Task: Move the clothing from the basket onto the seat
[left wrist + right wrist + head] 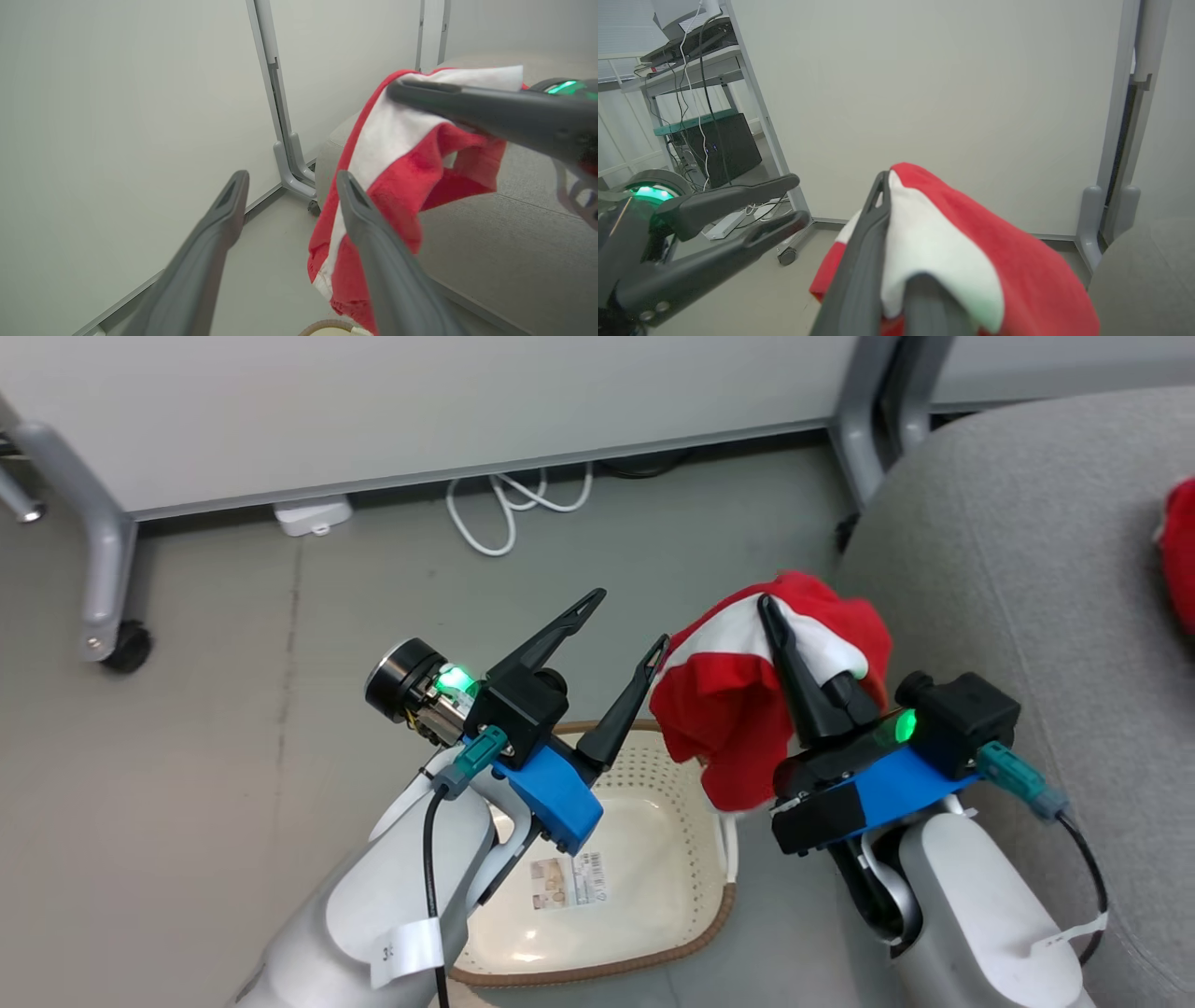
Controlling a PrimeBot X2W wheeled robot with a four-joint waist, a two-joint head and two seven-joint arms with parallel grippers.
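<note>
Grey floor (233, 756) below; the basket (653, 947) is nearest me at 6 o'clock. Risk: the clothing (724, 709) hangs above its far rim, pinched in my right gripper (775, 625) by what looks like one fold, so a fast swing could shed it short of the seat (1008, 569) at 2 o'clock. The loose hem sits just beside my left gripper (631, 616), spread wide and holding nothing, and could snag there. Both forearms rise from 6, fingers pointing toward 12. Another red piece (1181, 560) lies on the seat at 3 o'clock

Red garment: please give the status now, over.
Left end effector open, empty. Right end effector shut on red garment, hanging between laundry basket and sofa. Path to sofa looks free.
</note>
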